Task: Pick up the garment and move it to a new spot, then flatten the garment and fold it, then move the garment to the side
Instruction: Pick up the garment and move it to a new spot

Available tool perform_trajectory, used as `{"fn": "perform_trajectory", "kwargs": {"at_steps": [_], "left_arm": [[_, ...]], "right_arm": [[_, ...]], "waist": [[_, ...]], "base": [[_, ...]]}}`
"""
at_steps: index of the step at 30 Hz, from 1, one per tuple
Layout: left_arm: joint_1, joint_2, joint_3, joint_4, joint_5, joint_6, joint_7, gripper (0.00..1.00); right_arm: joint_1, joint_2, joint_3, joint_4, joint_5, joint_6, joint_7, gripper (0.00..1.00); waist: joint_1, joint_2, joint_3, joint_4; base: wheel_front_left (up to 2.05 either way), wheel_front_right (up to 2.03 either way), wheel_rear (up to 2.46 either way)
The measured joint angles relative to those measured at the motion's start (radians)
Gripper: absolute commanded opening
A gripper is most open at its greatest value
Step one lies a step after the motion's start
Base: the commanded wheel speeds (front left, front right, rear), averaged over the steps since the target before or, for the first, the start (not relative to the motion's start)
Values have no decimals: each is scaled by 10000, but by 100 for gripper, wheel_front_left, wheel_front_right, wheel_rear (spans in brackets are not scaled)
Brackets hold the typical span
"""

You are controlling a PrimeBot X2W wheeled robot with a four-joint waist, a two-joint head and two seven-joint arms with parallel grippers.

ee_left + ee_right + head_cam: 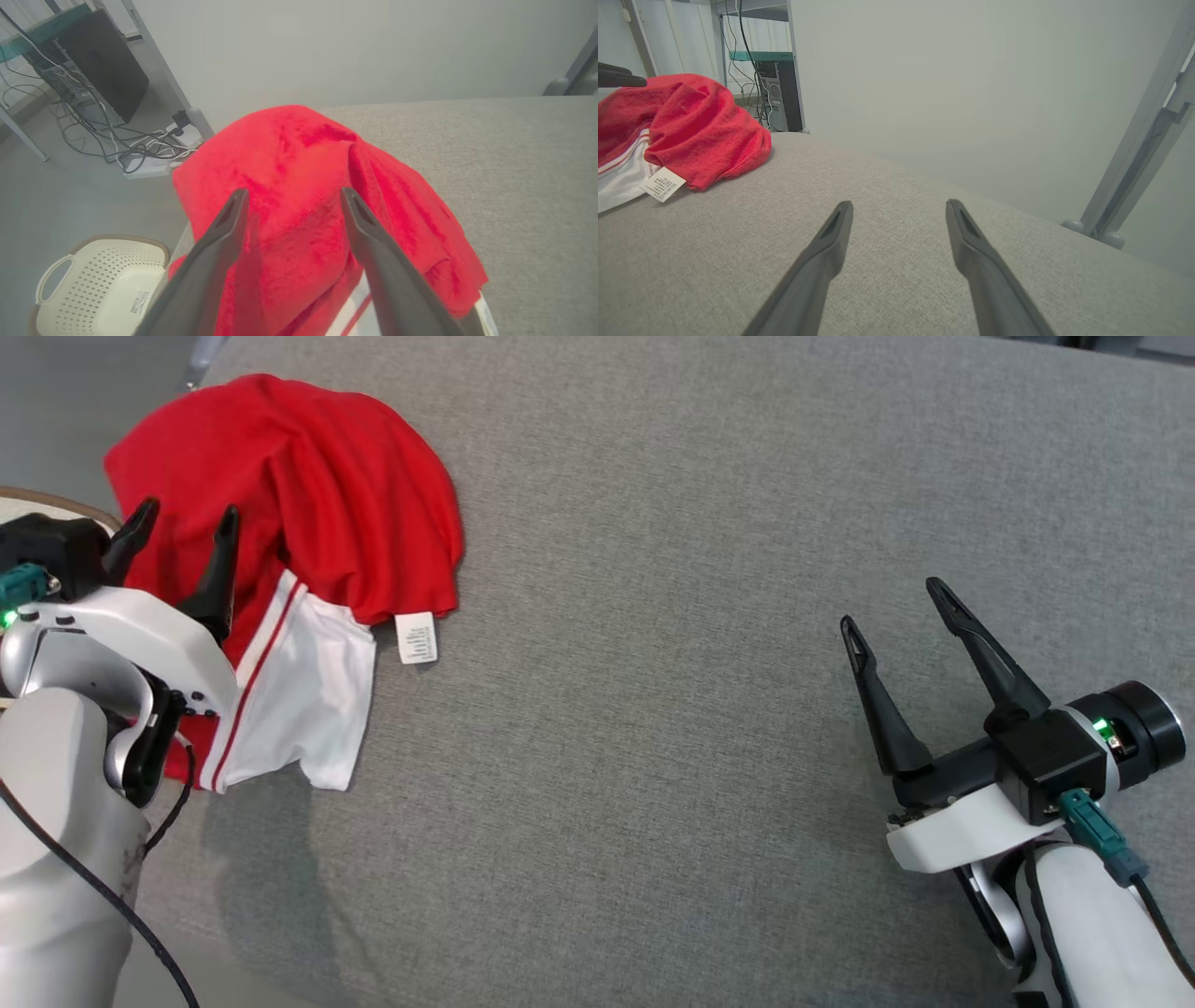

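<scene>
On the grey surface point(700, 709): garment point(308, 495) crumpled at far left

At the surface's far left corner, the red garment lies in a crumpled heap, its white, red-striped section point(308, 700) and care label point(416, 637) toward the near side. Left gripper point(189, 510): jaws spread wide, fingers over the red fabric, gripping nothing. Right gripper point(892, 604): jaws spread wide, empty, above bare surface, well apart from the garment. A pale perforated basket point(103, 266) stands on the floor beside the surface's left edge.
</scene>
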Motion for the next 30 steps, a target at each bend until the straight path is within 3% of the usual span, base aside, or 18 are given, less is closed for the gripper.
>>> {"fn": "perform_trajectory", "kwargs": {"at_steps": [4,15,16,17,18,26,30], "left_arm": [[-646,330,-709,635,-970,-29,435,100],[-2001,865,-2196,2545,-1643,-29,1185,100],[-2064,848,-2261,2663,-1791,-31,1237,73],[-2116,844,-2314,2761,-1929,-31,1229,32],[-2232,859,-2439,2892,-2140,-31,1145,0],[-2482,1014,-2828,3436,-2786,-31,905,0],[-2507,1145,-3085,3534,-2635,-31,303,0]], "right_arm": [[-19,-46,-29,-59,-10,0,4,100],[-151,-102,29,-217,-31,0,65,100],[-151,-107,27,-217,-31,0,65,100],[-151,-111,27,-213,-31,0,65,100],[-152,-113,29,-184,-33,0,61,100],[-154,-6,4,111,-29,0,-63,100],[-166,105,35,364,-6,0,-174,100]], "waist": [[0,0,357,-271],[0,0,1012,-668],[0,0,1039,-687],[0,0,1058,-706],[-1,0,1071,-742],[-1,0,796,-767],[0,0,528,-729]], "base": [[0,0,0],[0,0,0],[0,0,0],[0,0,0],[0,0,0],[0,0,0],[0,0,0]]}}
